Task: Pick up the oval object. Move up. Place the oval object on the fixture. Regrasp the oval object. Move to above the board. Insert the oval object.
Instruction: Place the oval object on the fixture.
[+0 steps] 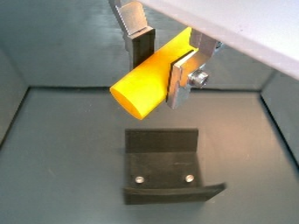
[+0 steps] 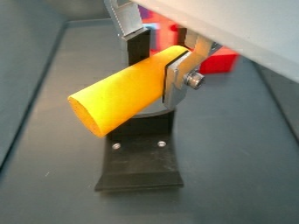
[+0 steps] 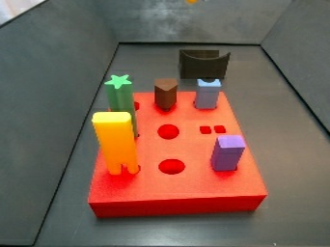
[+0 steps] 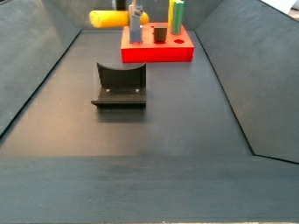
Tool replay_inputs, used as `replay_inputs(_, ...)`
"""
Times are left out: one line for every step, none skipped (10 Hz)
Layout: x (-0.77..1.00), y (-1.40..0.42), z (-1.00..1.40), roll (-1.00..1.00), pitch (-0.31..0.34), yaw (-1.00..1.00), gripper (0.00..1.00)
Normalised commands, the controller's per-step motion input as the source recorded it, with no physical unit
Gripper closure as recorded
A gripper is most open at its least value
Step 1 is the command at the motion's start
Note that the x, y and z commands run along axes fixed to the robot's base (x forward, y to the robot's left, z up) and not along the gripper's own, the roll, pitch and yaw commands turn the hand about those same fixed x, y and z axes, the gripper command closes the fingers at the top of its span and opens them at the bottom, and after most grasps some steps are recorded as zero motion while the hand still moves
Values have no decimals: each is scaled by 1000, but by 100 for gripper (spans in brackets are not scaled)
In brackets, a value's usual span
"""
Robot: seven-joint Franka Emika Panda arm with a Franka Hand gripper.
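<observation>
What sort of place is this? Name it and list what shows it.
Most likely a robot test cell for peg insertion, not a home or shop. Dark walls enclose a bare floor; a red board holds coloured pegs; the fixture stands on the floor, and the tool holds the oval object above it.

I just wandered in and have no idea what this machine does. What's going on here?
A robot arm's gripper is shut on a yellow oval peg, holding it in the air above a dark fixture on the floor. The peg lies sideways between the fingers and isn't touching the fixture. Farther off sits a red board with holes and coloured pegs standing in it.
</observation>
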Motion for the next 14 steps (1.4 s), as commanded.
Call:
replay_inputs(566,7,-10,-96,67,1000,100)
replay_inputs(263,-424,-157,-833,51,1000,100)
replay_inputs(128,-356,-142,-958,71,1000,100)
replay_inputs(50,-183,-96,-998,91,1000,100)
replay_inputs(-24,-99,-55,-1000,119,970,100)
replay_inputs(-31,-44,-15,-1000,171,931,100)
replay_inputs(-19,-22,-3,-1000,224,893,100)
replay_inputs(-12,-8,-2,-1000,268,866,100)
replay_inputs(13,9,-14,-1000,415,775,100)
replay_inputs(30,17,-20,-932,512,635,100)
replay_inputs(54,25,-17,-748,545,413,100)
replay_inputs(89,36,-20,-516,557,145,100)
replay_inputs(107,35,-20,-382,528,-12,100)
replay_inputs(109,36,-19,-296,463,-117,100)
